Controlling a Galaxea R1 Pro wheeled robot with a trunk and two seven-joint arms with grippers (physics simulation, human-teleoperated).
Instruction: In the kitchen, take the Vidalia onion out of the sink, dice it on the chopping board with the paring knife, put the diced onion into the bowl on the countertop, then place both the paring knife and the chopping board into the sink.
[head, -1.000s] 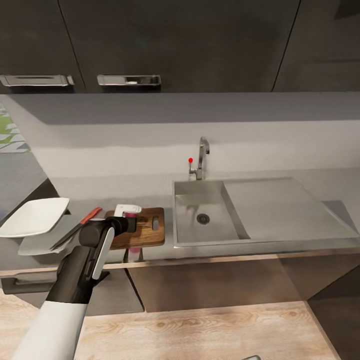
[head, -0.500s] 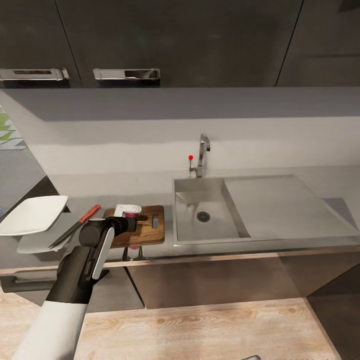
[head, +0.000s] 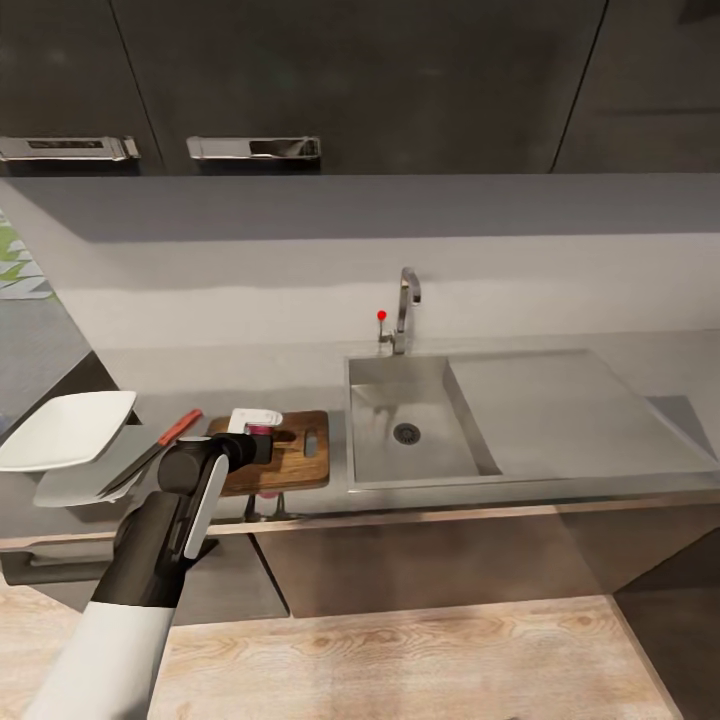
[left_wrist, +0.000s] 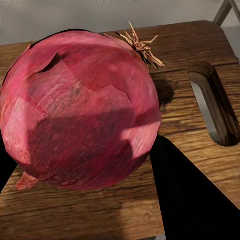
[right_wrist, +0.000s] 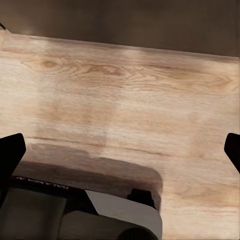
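Head view: the left arm (head: 165, 540) rises from the lower left of the frame, and its left gripper (head: 256, 432) stands over the chopping board (head: 290, 455), which lies on the countertop (head: 250, 375) left of centre, just beside the sink (head: 415, 435). A sliver of the Vidalia onion (head: 260, 430) shows pink at the gripper's tip, over the board's left part. The board's slot-shaped handle hole (head: 311, 443) is at the end nearest the sink. Left wrist view: the onion (left_wrist: 80, 107) occupies most of the frame, its dry root tuft towards the upper centre, with the dark fingers (left_wrist: 192, 195) closed against its flanks; the gripper is holding the onion. Whether the bulb rests on the wood or is just above it cannot be told, though a shadow lies close beneath it. The paring knife (head: 160, 445) lies on the countertop at the left of the head view, red-orange handle towards the wall, blade pointing to the lower left, just beside the board and partly behind the arm. The bowl (head: 65, 430) sits at the far left edge of the frame, near the knife. The sink basin holds nothing but its drain (head: 406, 433); the tap (head: 405, 310) and the red-tipped knob (head: 381, 316) stand behind it, the drainboard (head: 560, 410) to its right. Right wrist view: the right gripper (right_wrist: 120, 155) shows dark fingertips at the frame's two side edges, spread wide, over wood-grain floor (right_wrist: 125, 95).
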